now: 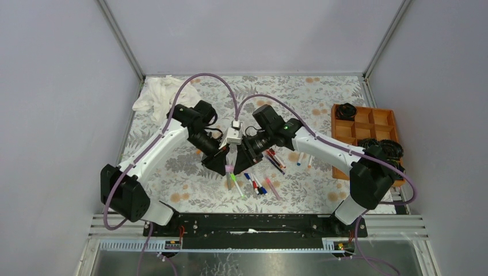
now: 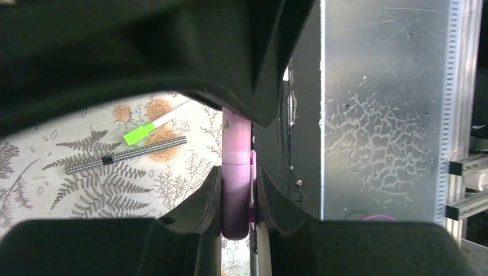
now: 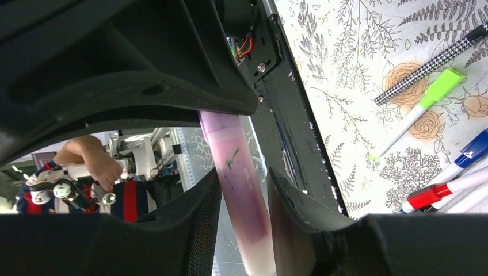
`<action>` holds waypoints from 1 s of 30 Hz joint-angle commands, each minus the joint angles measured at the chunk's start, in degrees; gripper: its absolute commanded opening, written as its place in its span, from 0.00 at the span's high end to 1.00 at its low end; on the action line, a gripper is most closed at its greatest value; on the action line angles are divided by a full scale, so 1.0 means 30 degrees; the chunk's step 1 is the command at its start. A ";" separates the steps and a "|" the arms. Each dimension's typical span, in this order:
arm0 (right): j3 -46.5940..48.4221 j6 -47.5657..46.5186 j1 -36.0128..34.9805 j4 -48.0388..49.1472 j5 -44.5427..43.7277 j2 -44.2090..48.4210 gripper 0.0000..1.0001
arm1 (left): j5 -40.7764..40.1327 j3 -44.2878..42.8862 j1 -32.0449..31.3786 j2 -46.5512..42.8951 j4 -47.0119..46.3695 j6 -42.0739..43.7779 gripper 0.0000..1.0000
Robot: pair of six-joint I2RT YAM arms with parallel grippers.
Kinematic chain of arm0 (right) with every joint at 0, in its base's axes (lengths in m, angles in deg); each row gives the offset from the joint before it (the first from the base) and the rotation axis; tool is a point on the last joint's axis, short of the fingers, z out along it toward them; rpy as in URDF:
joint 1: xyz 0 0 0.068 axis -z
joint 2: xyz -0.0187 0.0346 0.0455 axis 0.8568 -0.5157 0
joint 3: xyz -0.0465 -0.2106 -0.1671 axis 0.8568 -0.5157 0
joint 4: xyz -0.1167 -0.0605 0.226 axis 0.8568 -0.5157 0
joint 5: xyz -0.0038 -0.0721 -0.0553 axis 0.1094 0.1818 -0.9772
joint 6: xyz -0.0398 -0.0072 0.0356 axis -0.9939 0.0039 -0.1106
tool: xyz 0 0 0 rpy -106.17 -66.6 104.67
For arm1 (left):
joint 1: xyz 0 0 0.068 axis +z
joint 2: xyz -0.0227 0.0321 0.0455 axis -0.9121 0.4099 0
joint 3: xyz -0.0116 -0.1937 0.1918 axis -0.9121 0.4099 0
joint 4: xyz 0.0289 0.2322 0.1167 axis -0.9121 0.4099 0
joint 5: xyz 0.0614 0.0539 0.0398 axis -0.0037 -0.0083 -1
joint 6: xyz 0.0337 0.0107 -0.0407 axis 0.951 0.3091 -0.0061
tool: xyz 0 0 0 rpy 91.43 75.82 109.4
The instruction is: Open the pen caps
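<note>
A pink pen (image 1: 229,168) hangs above the floral table mat between both grippers. In the left wrist view, my left gripper (image 2: 237,192) is shut on its pink cap (image 2: 236,198), clip to the right, and the cap's seam still meets the barrel (image 2: 236,135). My right gripper (image 3: 244,192) is closing round the pink barrel (image 3: 239,172). Below lie other pens: a green-capped one (image 3: 426,106), a houndstooth one (image 3: 429,66), a red-capped one (image 3: 429,196) and a blue-capped one (image 3: 472,152).
More pens lie scattered on the mat (image 1: 276,158) right of the grippers. A wooden compartment tray (image 1: 368,129) stands at the right edge, with black items (image 1: 346,110) in it. A white cloth (image 1: 158,95) lies at the back left. A metal rail (image 1: 253,221) runs along the near edge.
</note>
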 commanded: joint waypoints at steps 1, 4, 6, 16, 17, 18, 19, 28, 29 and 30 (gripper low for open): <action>0.0120 -0.0179 -0.0743 0.0761 -0.1382 -0.0098 0.60 | 0.2068 -0.0899 0.0047 0.0588 0.0895 0.0475 1.00; -0.0856 0.0739 -0.0756 0.2543 -0.1786 0.0578 0.66 | 0.2657 -0.0937 0.0157 0.0815 0.1387 0.0555 1.00; -0.1557 0.1572 -0.0744 0.4071 -0.1980 0.1028 0.70 | 0.2904 -0.1004 0.0188 0.0915 0.1444 0.0505 1.00; -0.2668 0.1167 -0.0859 0.3687 -0.3458 0.2307 1.00 | 0.1945 -0.1500 0.0601 0.1240 0.1739 0.0080 1.00; -0.2878 0.0866 -0.0834 0.3206 -0.3969 0.2694 1.00 | 0.1464 -0.1431 0.0835 0.1140 0.1738 0.0123 1.00; -0.3135 0.0696 -0.0831 0.2828 -0.4352 0.3160 1.00 | 0.0796 -0.1364 0.1113 0.1036 0.1738 0.0176 1.00; -0.3445 0.0518 -0.0841 0.2502 -0.4901 0.3698 1.00 | -0.0117 -0.1227 0.1492 0.0895 0.1738 0.0259 1.00; -0.6334 0.0244 -0.0832 0.2580 -0.7986 0.8476 1.00 | -0.5342 0.0848 0.3151 -0.0676 0.1772 0.2346 1.00; -0.6350 0.0204 -0.0841 0.2537 -0.7893 0.8578 1.00 | -0.5599 0.0950 0.3157 -0.0770 0.1772 0.2541 1.00; -0.6337 0.0171 -0.0854 0.2469 -0.7764 0.8576 1.00 | -0.5855 0.0996 0.3128 -0.0792 0.1746 0.2668 1.00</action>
